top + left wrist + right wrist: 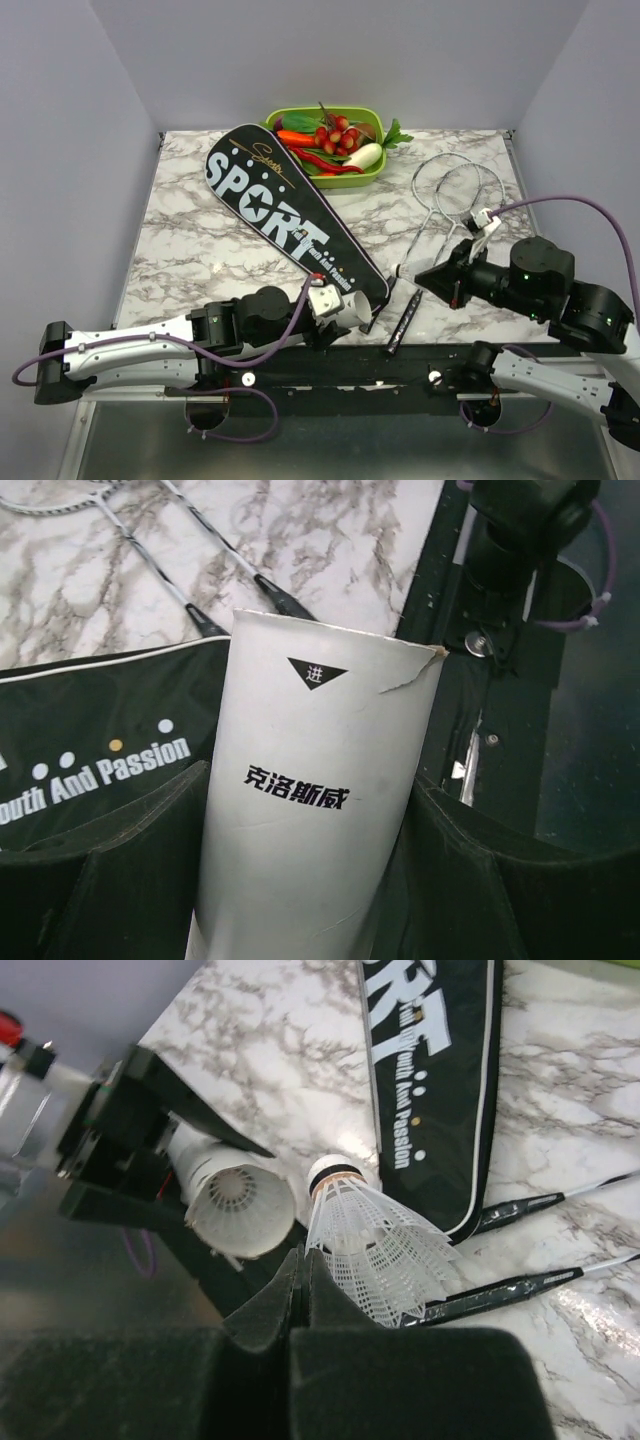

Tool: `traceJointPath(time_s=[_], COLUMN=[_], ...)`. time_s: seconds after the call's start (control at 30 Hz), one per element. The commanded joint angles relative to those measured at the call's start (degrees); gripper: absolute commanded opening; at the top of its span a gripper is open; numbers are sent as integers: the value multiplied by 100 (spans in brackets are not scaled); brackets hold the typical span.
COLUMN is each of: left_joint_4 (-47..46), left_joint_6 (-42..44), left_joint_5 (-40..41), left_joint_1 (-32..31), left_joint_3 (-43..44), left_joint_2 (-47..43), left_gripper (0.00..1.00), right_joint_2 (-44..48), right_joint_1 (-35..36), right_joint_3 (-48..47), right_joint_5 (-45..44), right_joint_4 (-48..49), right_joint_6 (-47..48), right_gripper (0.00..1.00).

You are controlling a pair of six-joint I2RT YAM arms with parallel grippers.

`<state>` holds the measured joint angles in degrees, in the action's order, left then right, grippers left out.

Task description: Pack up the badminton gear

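Observation:
My left gripper (pixel 338 308) (pixel 310 780) is shut on a white cardboard tube (pixel 322 705) (pixel 352 306) with black Chinese lettering, held at the near edge by the bag's narrow end. The tube's open mouth (pixel 243 1210) faces my right gripper, and a shuttlecock's open skirt shows inside. My right gripper (pixel 418 272) (pixel 303 1256) is shut, pinching the skirt rim of a white shuttlecock (pixel 375 1240) (pixel 403 270), cork end toward the tube. The black "SPORT" bag (pixel 285 215) (pixel 435 1070) lies diagonally. Two silver rackets (pixel 450 185) lie right of it, with their black handles (pixel 505 1292) (pixel 205 622) toward me.
A green tray of toy vegetables (pixel 372 170) stands at the back centre, touching the bag's wide end. The black mounting rail (pixel 380 370) runs along the near edge. Grey walls close in the table on three sides.

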<state>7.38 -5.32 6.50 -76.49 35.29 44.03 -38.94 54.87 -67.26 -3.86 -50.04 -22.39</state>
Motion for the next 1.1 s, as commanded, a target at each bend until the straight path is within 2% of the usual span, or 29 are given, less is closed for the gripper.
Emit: traceJointPath(time_s=[0.0, 0.13, 0.4, 0.8, 1.07], left_joint_4=[-60, -78, -52, -131, -201], left_joint_6=[-646, -558, -584, -593, -619], left_joint_5=[-641, -782, -747, -694, -562], left_joint_1=[-59, -77, -121, -226, -270], left_joint_3=[-180, -180, -215, -330, -374], left_joint_2=[158, 159, -17, -132, -149], left_gripper=[0, 0, 0, 0, 0], right_joint_2=[53, 18, -96, -421, -755], right_joint_1=[-12, -12, 6, -3, 41], right_joint_3=[-226, 80, 679, 1092, 1777], right_joint_5=[1358, 1993, 2538, 2891, 3146], right_joint_4=[-946, -736, 82, 1084, 2261], right_joint_6=[420, 429, 262, 60, -309], right_gripper=[1, 1, 1, 1, 1])
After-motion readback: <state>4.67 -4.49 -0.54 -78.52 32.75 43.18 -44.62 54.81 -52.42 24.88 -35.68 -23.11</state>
